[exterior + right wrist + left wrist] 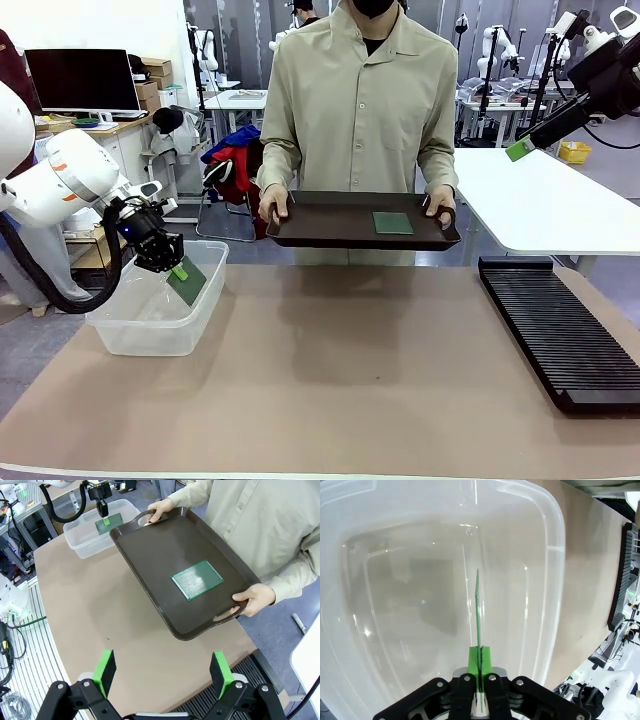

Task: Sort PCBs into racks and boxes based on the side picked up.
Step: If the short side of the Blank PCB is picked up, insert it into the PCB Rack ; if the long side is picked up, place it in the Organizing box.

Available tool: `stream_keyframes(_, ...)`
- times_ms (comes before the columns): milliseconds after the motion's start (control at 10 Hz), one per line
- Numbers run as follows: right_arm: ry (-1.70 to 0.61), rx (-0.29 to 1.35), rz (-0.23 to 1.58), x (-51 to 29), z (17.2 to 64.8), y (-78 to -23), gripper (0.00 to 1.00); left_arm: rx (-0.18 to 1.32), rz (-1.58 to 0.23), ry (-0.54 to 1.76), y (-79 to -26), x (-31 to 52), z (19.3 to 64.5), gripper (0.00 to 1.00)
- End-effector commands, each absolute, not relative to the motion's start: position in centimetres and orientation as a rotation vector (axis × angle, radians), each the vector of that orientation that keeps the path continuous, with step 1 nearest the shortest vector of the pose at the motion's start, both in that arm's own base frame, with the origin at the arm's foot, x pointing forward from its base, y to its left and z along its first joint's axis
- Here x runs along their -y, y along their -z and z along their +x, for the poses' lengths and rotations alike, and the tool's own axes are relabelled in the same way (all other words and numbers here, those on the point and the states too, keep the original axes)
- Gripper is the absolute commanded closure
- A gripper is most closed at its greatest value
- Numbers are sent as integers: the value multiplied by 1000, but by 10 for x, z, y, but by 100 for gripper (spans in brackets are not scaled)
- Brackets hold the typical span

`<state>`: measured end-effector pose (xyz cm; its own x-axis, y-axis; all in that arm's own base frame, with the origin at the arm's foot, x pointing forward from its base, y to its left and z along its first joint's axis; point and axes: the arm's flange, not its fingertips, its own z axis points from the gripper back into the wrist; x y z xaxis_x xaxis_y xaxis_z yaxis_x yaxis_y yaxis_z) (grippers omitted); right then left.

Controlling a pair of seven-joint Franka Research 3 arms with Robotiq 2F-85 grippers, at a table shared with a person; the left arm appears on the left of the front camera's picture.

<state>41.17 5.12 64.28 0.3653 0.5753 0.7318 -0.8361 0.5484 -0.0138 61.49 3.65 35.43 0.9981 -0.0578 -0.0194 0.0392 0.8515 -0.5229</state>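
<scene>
Since the PCB (478,610) looks thin, stiff and light, my left hand (480,659) pinches just its edge over the clear tub (560,540).

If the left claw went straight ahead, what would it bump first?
Probably the clear tub's bottom. The left gripper points into it, and the green board it pinches would likely touch first; depth is unclear.

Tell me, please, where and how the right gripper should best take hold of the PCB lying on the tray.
Probably by two opposite edges, coming down from above with the right gripper open wide. The PCB lies flat and thin on the tray, with no raised part to pinch, and bare tray on all sides leaves the jaws room.
</scene>
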Motion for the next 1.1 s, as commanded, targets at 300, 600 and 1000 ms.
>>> stream_keyframes(300, -938, 764, 400, -52, 412, -641, 0, -34, -582, 25, -343, -37, 618, 97)
stream_keyframes(600, -938, 764, 400, -52, 412, -641, 0, -34, -582, 25, -343, -37, 618, 97)
stream_keyframes(1000, -938, 764, 400, -52, 412, -641, 0, -30, -554, 48, -335, -40, 621, 97)
